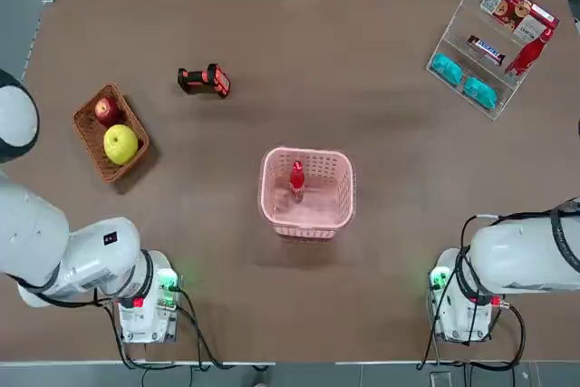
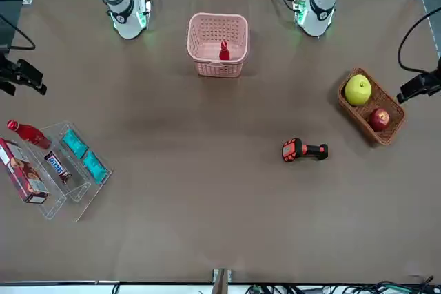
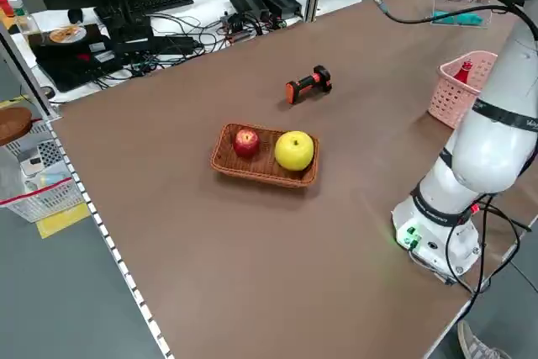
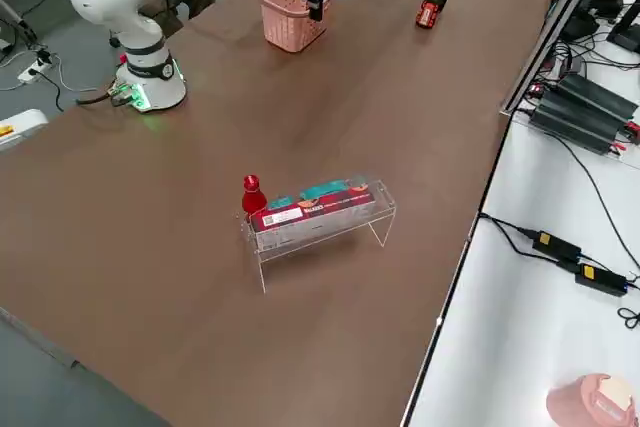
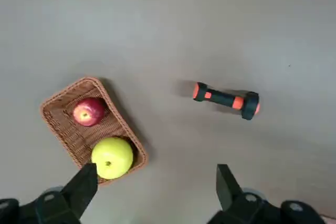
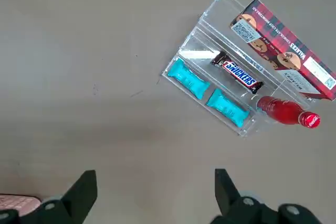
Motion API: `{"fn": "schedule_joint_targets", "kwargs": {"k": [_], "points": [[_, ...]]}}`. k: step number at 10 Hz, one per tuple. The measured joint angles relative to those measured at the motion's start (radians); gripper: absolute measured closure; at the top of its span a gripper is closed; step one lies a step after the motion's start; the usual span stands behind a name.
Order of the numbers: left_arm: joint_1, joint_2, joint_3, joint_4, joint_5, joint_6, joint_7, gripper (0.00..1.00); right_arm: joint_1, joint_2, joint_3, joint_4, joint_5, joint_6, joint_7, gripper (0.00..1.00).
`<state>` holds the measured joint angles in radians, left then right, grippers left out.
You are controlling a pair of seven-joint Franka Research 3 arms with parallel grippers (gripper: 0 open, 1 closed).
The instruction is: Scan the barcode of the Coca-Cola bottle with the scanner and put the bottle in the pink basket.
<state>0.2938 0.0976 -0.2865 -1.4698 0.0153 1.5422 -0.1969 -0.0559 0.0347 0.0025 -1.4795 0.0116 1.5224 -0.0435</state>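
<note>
Standing upright in the pink basket [image 1: 337, 189], the Coca-Cola bottle [image 1: 296, 178]; both grippers' fingers apart, "SNICKERS" readable on a bar [image 6: 239, 74].

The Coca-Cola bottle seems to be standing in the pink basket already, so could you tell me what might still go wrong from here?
1. The Coca-Cola bottle stands upright in the pink basket; a knock to the basket could likely topple it.
2. A second red bottle rests at the clear rack and might get mistaken for the task's bottle.
3. The scanner lies loose on the table, away from both open grippers, left and right; a sweeping arm might shove it.
</note>
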Motion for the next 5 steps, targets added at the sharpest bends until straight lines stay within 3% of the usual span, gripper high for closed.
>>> {"fn": "schedule_joint_targets", "kwargs": {"k": [2,5], "points": [[-0.016,-0.042,0.0,-0.09,-0.011,0.083,-0.006,0.0,-0.001,0.0,0.001,0.002,0.0,0.001,0.0,0.01],[-0.005,-0.093,0.016,-0.071,-0.063,0.054,0.034,0.0,-0.021,0.0,-0.001,0.002,-0.001,-0.001,-0.003,0.01]]}}
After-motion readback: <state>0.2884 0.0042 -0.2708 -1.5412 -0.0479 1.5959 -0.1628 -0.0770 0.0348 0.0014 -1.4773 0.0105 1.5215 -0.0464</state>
